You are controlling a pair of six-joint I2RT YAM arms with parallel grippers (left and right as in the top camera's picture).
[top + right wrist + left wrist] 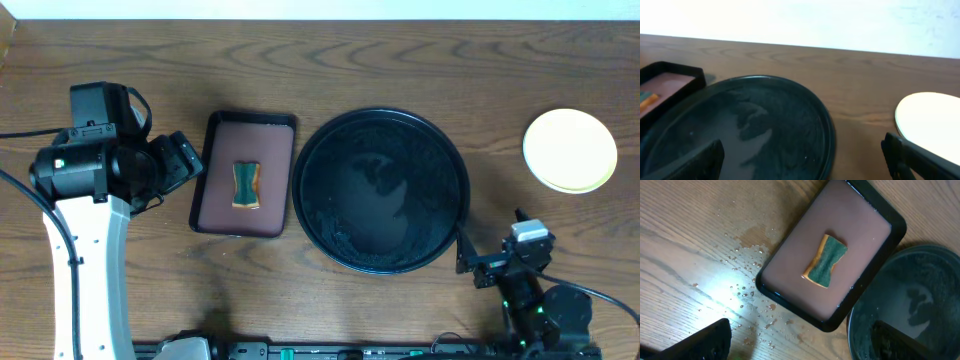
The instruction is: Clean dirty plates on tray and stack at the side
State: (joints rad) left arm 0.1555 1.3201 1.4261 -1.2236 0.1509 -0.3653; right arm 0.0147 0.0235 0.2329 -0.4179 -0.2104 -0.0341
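Note:
The large round black tray (380, 190) lies at the table's middle, wet and with no plates on it; it also shows in the left wrist view (920, 305) and the right wrist view (740, 130). A stack of plates (570, 150) with the pale yellow one on top sits at the far right, also in the right wrist view (930, 120). The mint-blue plates are hidden under it. My left gripper (185, 160) is open and empty left of the brown tray. My right gripper (495, 265) is open and empty at the black tray's front right.
A rectangular dark brown tray (243, 172) left of the black tray holds a green and yellow sponge (246, 185), also in the left wrist view (826, 261). Water droplets (747, 287) lie on the wood beside it.

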